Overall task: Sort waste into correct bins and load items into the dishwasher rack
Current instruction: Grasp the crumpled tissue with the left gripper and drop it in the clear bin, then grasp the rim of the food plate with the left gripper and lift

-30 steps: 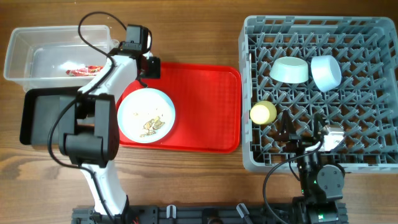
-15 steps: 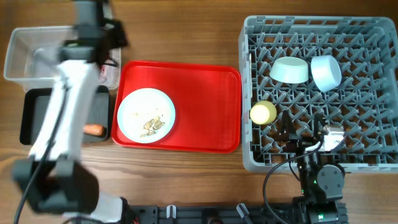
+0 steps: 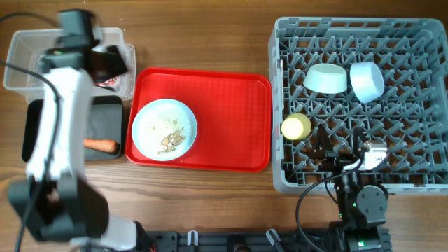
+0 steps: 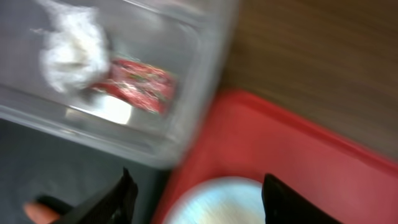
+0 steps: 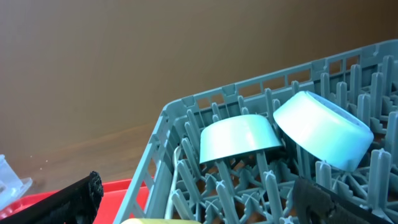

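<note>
Wooden table (image 3: 210, 203) unchanged; left claw (image 4: 199, 183), spread empty, has swung off red tray (image 3: 238, 119) over clear tub (image 3: 17, 56)

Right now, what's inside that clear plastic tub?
A crumpled white napkin and a red-and-white wrapper lie in the clear plastic rectangular tub. Overhead, the left arm hides part of it.

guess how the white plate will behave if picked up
Probably rigid, so the white plate should lift without flexing. Lying flat on the red tray, its low rim may be hard to grab. The loose food scraps would likely slide if it tilts.
</note>
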Action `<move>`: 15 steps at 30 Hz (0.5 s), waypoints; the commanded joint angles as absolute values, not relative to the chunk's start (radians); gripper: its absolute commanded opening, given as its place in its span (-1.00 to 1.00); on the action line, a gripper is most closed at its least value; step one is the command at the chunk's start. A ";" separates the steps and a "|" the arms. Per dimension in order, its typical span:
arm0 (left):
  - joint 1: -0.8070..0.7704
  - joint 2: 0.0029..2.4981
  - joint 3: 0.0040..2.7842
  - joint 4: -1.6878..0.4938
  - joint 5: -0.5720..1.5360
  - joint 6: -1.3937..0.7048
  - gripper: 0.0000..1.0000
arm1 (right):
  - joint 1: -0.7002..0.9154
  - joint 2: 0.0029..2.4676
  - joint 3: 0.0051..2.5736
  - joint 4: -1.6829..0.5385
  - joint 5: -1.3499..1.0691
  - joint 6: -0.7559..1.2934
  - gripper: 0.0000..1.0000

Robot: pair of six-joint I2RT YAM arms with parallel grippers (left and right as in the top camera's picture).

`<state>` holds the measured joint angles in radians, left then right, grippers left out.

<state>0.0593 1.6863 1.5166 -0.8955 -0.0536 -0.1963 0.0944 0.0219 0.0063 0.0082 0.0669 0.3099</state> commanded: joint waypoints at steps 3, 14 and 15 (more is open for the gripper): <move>-0.283 1.591 1.503 -1.055 0.026 -0.268 0.28 | 0.092 0.018 0.005 0.013 0.050 0.318 0.99; -0.621 1.784 1.275 -1.014 -0.239 -0.551 -0.16 | 0.092 0.018 0.005 0.013 0.050 0.318 0.99; -0.624 1.797 1.275 -1.015 -0.266 -0.569 -0.17 | 0.092 0.018 0.005 0.013 0.050 0.318 0.99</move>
<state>-0.6098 1.7641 1.2835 -1.0111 -0.1112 -0.4446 0.0944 0.0223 0.0063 0.0086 0.0669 0.3099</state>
